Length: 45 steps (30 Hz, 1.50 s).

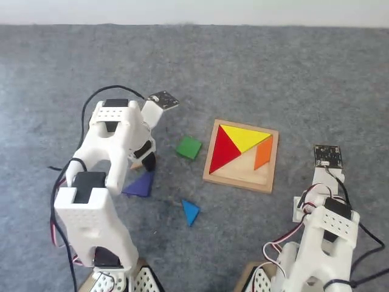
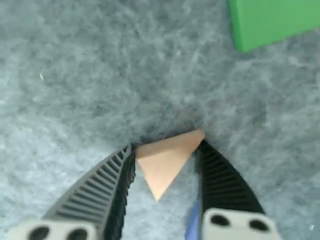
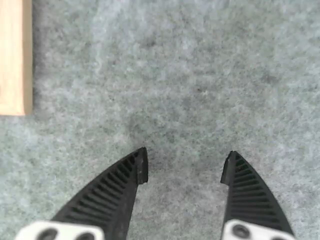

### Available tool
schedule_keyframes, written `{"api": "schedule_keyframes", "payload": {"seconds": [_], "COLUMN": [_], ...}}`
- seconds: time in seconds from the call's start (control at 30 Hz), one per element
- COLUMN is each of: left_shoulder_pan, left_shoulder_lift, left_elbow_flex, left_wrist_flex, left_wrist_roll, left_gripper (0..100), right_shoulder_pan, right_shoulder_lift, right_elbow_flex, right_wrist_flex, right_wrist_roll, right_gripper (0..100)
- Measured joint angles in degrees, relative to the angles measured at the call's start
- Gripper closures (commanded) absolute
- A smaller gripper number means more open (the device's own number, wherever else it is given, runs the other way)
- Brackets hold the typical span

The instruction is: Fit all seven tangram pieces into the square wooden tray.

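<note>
The counter (image 1: 292, 73) has a grey, fuzzy cover, rather like carpet. The square wooden tray (image 1: 238, 180) lies flat on it and holds a red triangle (image 1: 223, 151), a yellow triangle (image 1: 246, 137) and an orange piece (image 1: 263, 152); the rest of its floor is bare wood. To its left lie a green square (image 1: 188, 148), a purple triangle (image 1: 140, 184) and a blue triangle (image 1: 190, 212) (all flat and smooth). The left arm bends down steeply. The left end effector (image 2: 166, 148) is closing on a pale orange triangle (image 2: 165, 162), its ribbed fingers (image 2: 107, 180) touching two corners. The right end effector (image 3: 185, 167) hangs spread apart over the cover, near a tray corner.
</note>
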Motion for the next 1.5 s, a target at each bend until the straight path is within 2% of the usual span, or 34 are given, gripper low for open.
{"api": "schedule_keyframes", "payload": {"seconds": [0.27,0.43,0.6,0.7,0.93,1.07,1.17,1.33,1.5], "left_shoulder_pan": [0.3,1.1,3.1,5.2,16.4,23.3,29.5,39.3,41.9], "left_shoulder_lift": [-0.1,-0.1,0.0,0.8,1.0,1.0,1.8,6.4,14.9], "left_elbow_flex": [0.1,0.1,-0.3,-4.9,-21.5,-27.8,-29.5,-29.6,-30.2], "left_wrist_flex": [0.1,0.8,1.1,4.7,16.2,19.2,18.9,12.7,5.5], "left_wrist_roll": [1.8,4.7,9.2,14.1,25.2,31.4,36.1,44.6,50.6], "left_gripper": [91,91,92,95,95,95,95,95,95], "right_shoulder_pan": [0.0,0.0,0.0,0.0,0.0,0.0,0.0,0.0,0.0], "right_shoulder_lift": [0.0,0.0,0.0,0.0,0.0,0.0,0.0,0.0,0.0], "right_elbow_flex": [0.0,0.0,0.0,0.0,0.0,0.0,0.0,0.0,0.0], "right_wrist_flex": [0.0,0.0,0.0,0.0,0.0,0.0,0.0,0.0,0.0], "right_wrist_roll": [0.0,0.0,0.0,0.0,0.0,0.0,0.0,0.0,0.0], "right_gripper": [75.0,75.0,75.0,75.0,75.0,75.0,75.0,75.0,75.0]}}
